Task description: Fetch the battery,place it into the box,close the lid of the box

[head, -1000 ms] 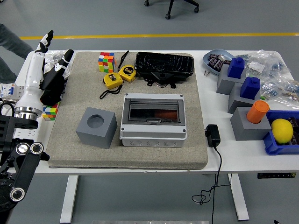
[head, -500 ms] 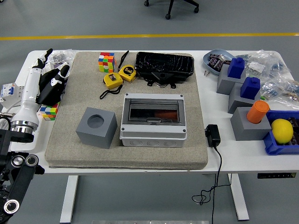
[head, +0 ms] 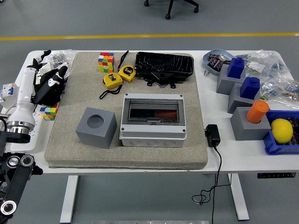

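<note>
1. A white table stands on a grey floor crossed by a yellow line; the base of an office chair shows at the top edge. A grey mat covers most of the tabletop.
2. On the mat lie one grey box with its clear lid down, one grey cube block with a round hole in its top, two yellow tape measures, one colour cube and one black tray.
3. A second colour cube sits off the mat at the table's left edge.
4. On the right side stand three grey blocks: two carry blue caps, one an orange cylinder. One lemon rests in a blue bin, and one black charger lies beside the mat, its cable hanging over the near edge.
5. Something dark with a reddish part shows through the box lid; whether it is the battery cannot be told.
6. The left hand hovers over the table's left edge, well apart from the box, just beyond the second colour cube; its black fingers are loosely spread, gripping nothing.
</note>
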